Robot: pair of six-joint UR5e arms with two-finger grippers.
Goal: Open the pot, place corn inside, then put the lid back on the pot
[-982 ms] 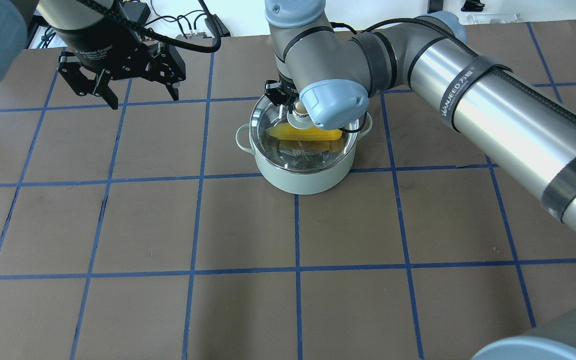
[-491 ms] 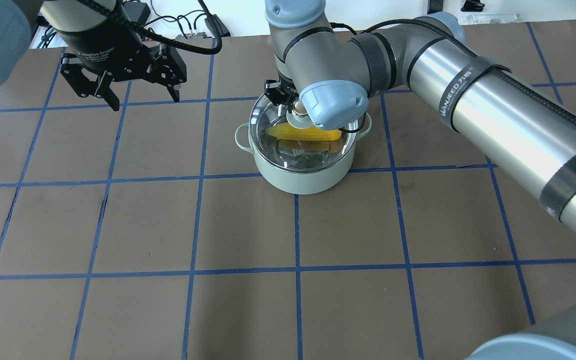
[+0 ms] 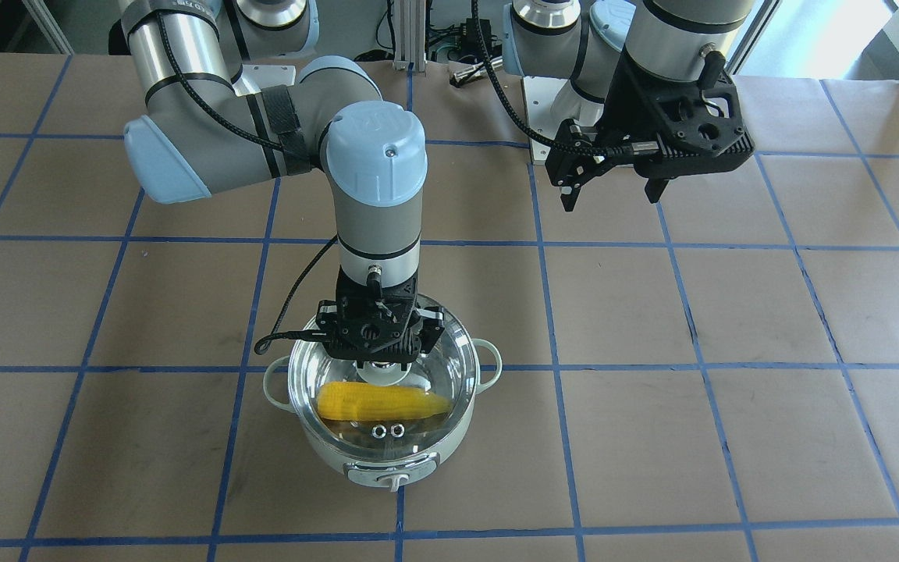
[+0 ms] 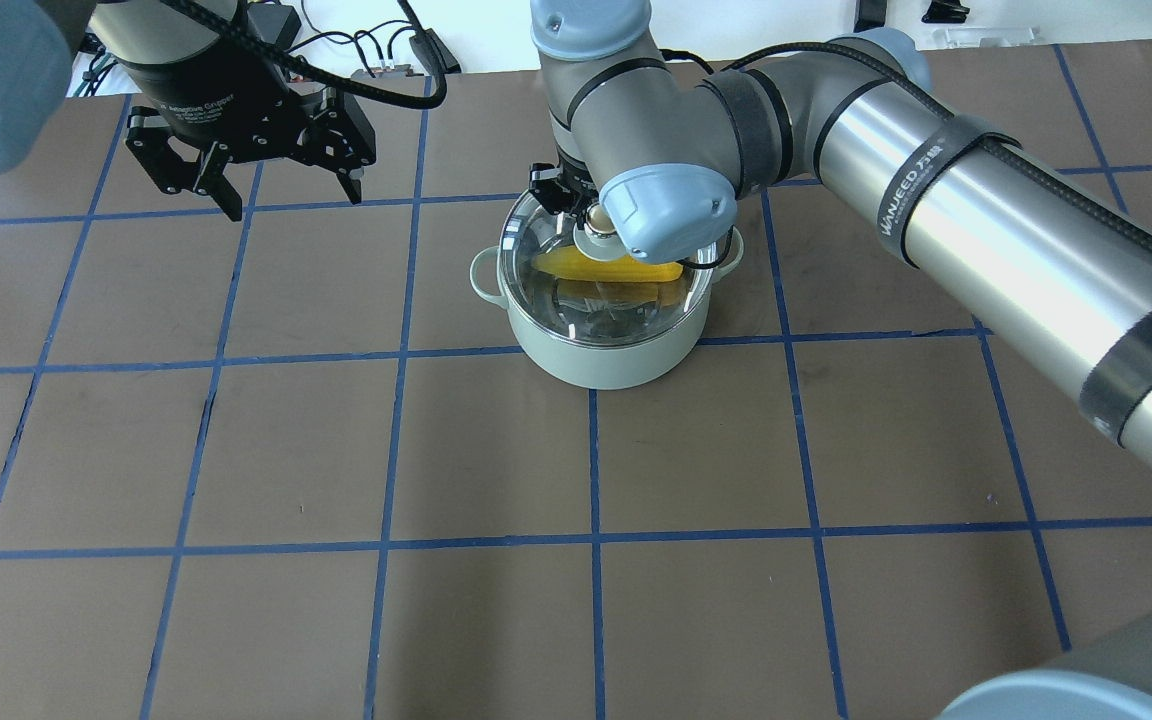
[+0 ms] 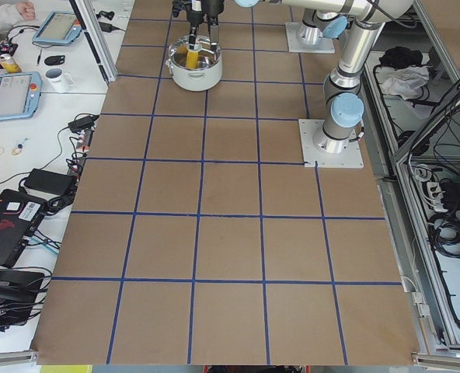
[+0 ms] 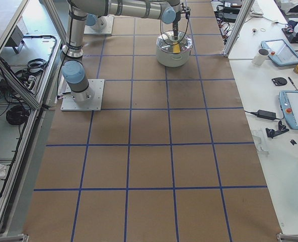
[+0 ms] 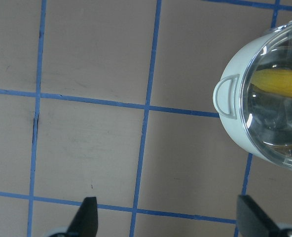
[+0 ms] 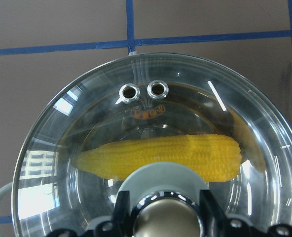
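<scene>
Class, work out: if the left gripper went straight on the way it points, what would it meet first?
The left gripper points down: most likely bare table first, beside the pot, not on it.

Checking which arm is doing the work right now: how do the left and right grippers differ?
The left gripper is open and empty; the right gripper is closed on the knob of the lid. The left gripper hangs over bare table, away from the pot; the right gripper sits directly above the pot, whose lid covers the corn. Both point straight down.
</scene>
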